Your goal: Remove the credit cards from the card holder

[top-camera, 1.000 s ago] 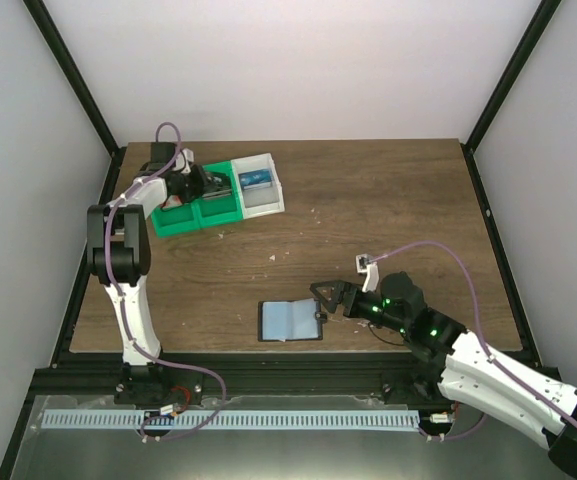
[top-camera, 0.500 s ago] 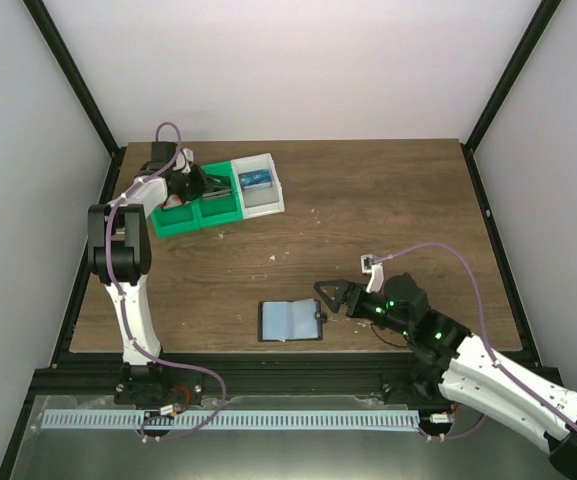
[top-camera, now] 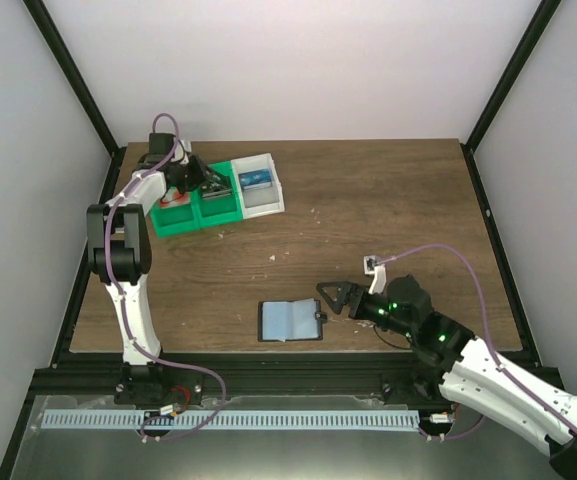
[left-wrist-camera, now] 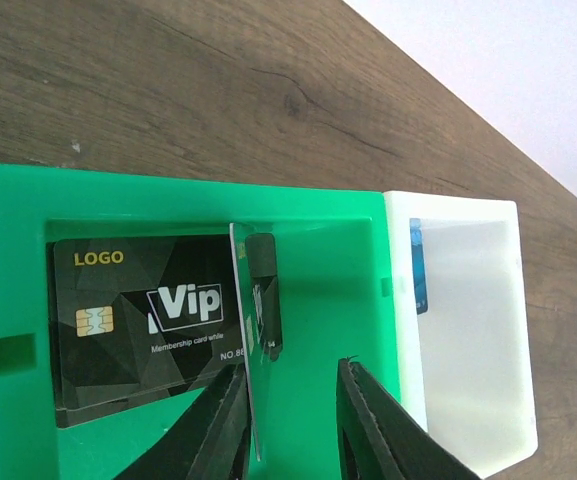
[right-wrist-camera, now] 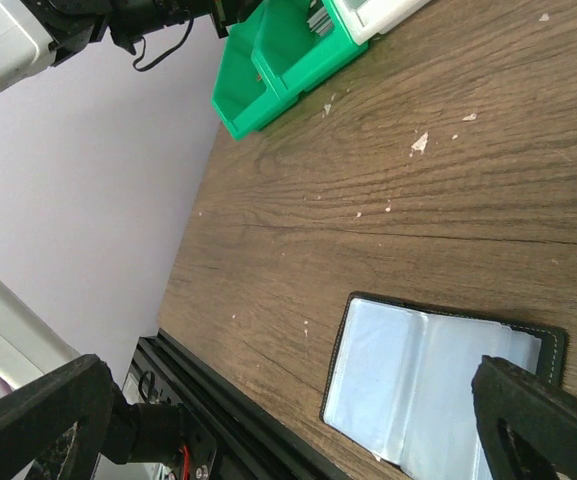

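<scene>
Card holder [top-camera: 291, 321], open flat, seemingly glossy inside

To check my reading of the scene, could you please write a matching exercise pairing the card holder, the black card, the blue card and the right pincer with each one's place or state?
Things:
1. card holder
2. black card
3. blue card
4. right pincer

Places or states:
A. in the white compartment
B. jaws open
C. in a green compartment
D. lying open on the table

Pairs: 1-D, 2-C, 3-A, 4-B
</scene>
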Robot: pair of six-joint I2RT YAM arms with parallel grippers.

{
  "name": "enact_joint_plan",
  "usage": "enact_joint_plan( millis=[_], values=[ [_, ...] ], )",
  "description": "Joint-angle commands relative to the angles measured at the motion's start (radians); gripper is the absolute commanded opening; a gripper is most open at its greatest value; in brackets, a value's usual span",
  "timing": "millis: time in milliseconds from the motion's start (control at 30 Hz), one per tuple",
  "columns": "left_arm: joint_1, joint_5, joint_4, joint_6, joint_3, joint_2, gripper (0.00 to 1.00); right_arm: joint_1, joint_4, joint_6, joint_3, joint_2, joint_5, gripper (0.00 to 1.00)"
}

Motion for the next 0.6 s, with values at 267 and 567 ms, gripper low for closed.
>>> enact_joint_plan(
  millis=[267, 567],
  values=[
    [0.0, -0.053, -0.033, 0.008, 0.018, -0.008, 0.23, -0.002, -0.046, 0.022, 0.007, -0.071, 0.043, 1.0],
    [0.001, -0.088, -0.056, 0.015, 0.033, -0.012, 0.14, -0.002, -0.065, 0.026, 0.004, -0.092, 0.055, 1.0]
  ],
)
